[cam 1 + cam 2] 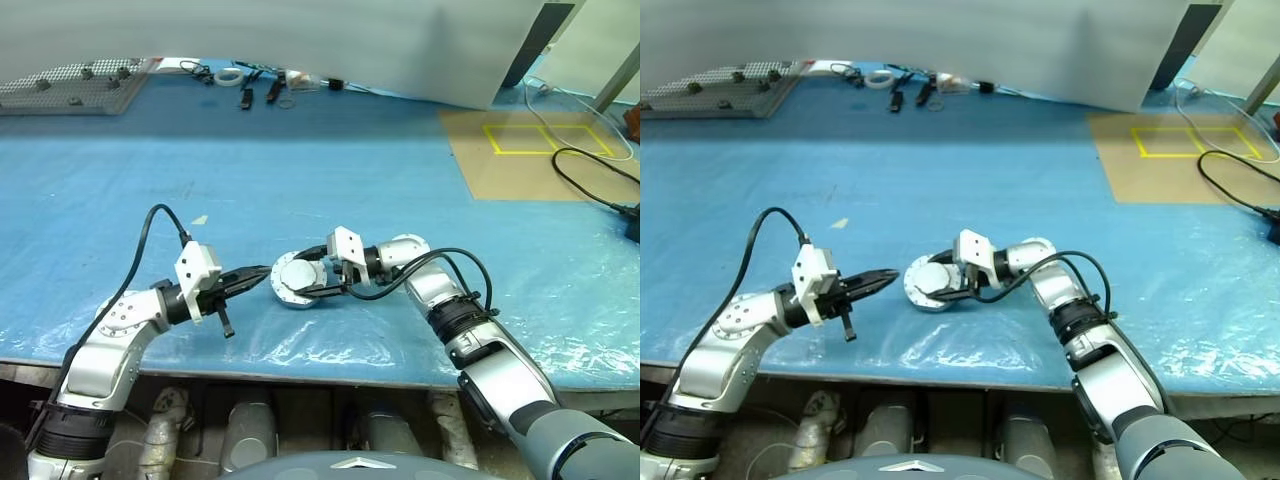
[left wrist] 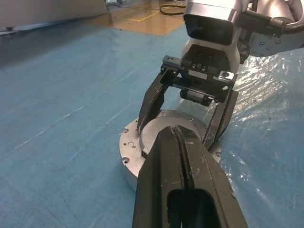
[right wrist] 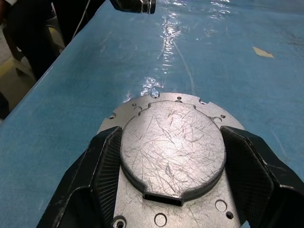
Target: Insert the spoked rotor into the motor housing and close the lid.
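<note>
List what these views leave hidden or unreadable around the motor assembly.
- Spoked rotor: whether it sits inside the motor housing cannot be told; the lid covers the top in both wrist views.
- Right gripper: its fingers flank the lid, but contact is unclear.
- Housing's near side: the shut left gripper hides it in the left wrist view.
- Small items at the table's far edge: too small to identify.

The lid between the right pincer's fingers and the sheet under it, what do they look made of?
The lid looks like bare grey metal, probably aluminium: dull, covered in fine scratches. The sheet looks like blue plastic film: glossy, wrinkled, with glare. The pincer fingers look like matte black plastic.
</note>
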